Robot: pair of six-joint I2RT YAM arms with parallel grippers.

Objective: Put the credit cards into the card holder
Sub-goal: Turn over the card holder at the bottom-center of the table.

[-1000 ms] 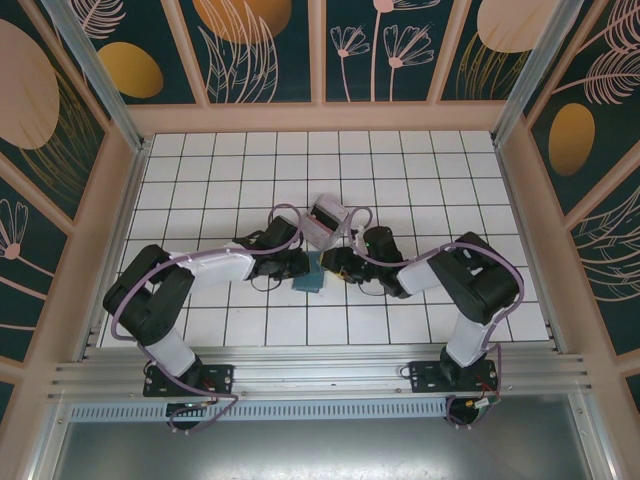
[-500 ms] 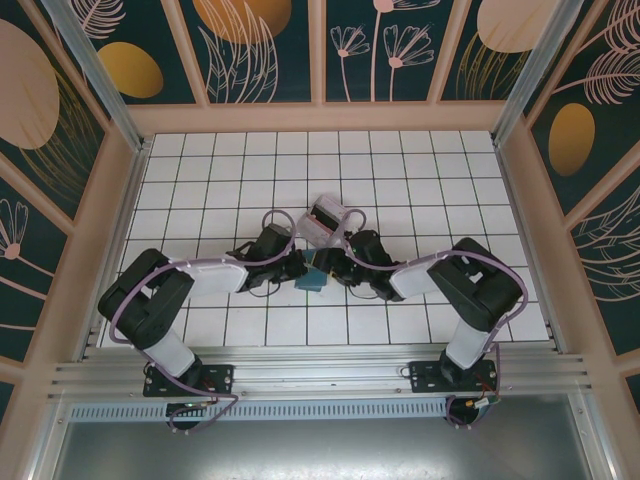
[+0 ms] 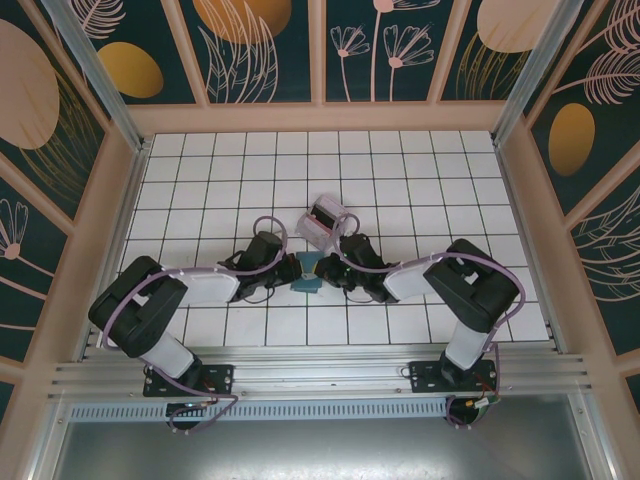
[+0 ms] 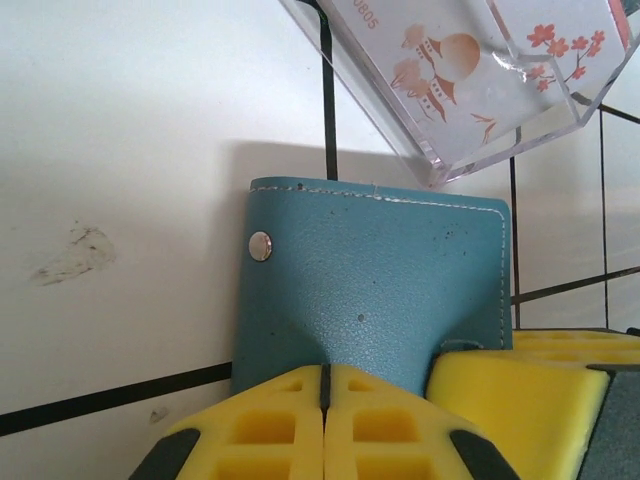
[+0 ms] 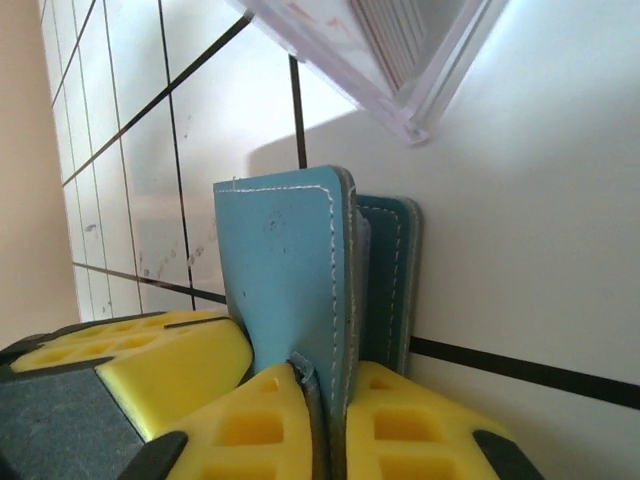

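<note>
The card holder (image 3: 307, 283) is a teal bifold wallet on the white tiles between both arms. In the left wrist view its cover (image 4: 380, 280), with a silver snap, puckers up into my left gripper (image 4: 325, 378), which is shut on it. My right gripper (image 5: 335, 388) is shut on one flap (image 5: 285, 270), which stands upright while the other leaf (image 5: 385, 280) lies behind it. From above, the left gripper (image 3: 296, 271) and right gripper (image 3: 323, 271) meet at the wallet, almost touching. The credit cards are out of view.
A small clear plastic box (image 3: 325, 220) with pinkish printed contents lies just beyond the wallet, its corner (image 4: 460, 90) close to the wallet's far edge. White tiled floor (image 3: 420, 180) lies open all round. Pink frame walls (image 3: 320, 118) bound the table.
Both arms have stretched inward to the wallet. The left gripper finished closing, and the right gripper went from half open to shut on the flap.
</note>
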